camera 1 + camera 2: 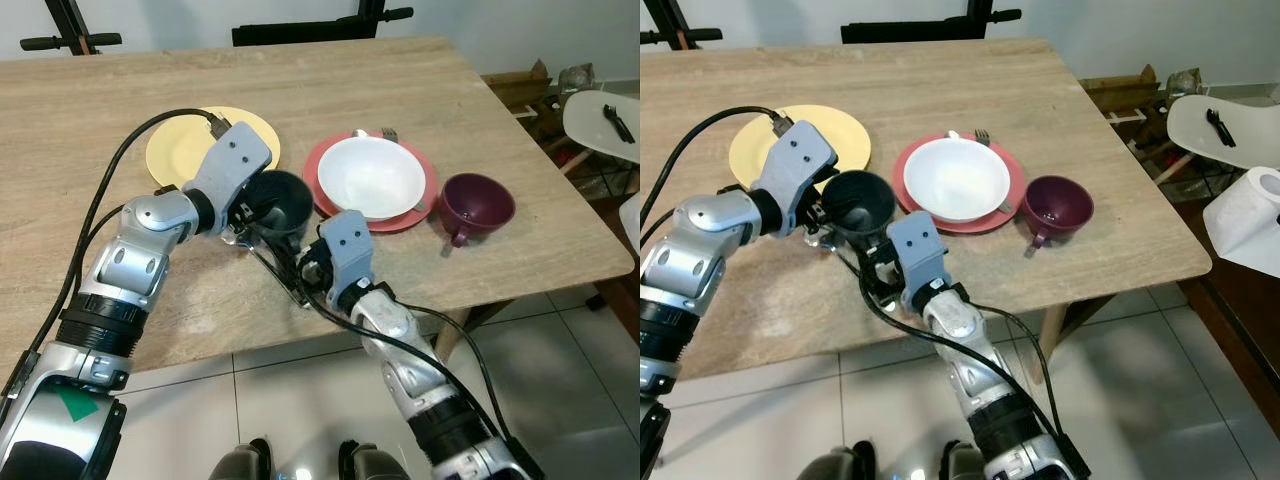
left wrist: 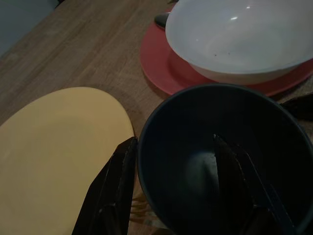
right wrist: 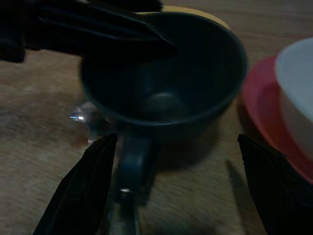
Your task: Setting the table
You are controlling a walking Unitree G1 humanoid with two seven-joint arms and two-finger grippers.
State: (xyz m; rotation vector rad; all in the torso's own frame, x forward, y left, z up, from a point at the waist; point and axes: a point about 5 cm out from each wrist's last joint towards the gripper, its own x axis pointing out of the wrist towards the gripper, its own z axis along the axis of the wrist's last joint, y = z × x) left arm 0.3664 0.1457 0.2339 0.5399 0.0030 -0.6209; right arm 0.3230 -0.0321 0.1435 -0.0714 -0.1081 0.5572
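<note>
Dark cup (image 1: 277,199) standing on the wooden table (image 1: 330,80), between the yellow plate (image 1: 180,146) on its left and the red plate (image 1: 330,160) on its right, the latter bearing the white bowl (image 1: 371,176). A maroon cup (image 1: 477,203) stands further right, well apart from mine.

Grip. My left gripper (image 2: 171,191) straddles the cup's wall: one black finger (image 2: 115,181) lies outside against the rim, the other sits inside the bowl of the cup, so the wall is between them but not yet pinched. My right gripper (image 3: 173,183) is spread wide, fingers apart on either side of the cup's handle (image 3: 134,161), holding nothing.

Handling. I judge the cup rigid and glazed, hence slippery and breakable if dropped; it looks empty and probably moderate in weight. A wall pinch is adequate for an upright lift, but the smooth glaze may let it rotate or slip, so the handle or a firmer hold lower down would be safer.

Views compared. My left wrist view shows the finger inside the cup and the cup's rim just beside the yellow plate. My right wrist view shows the handle facing me and a small shiny object at the cup's base, too blurred to identify. The head views give the overall layout, with cutlery (image 1: 388,133) peeking beyond the white bowl.
</note>
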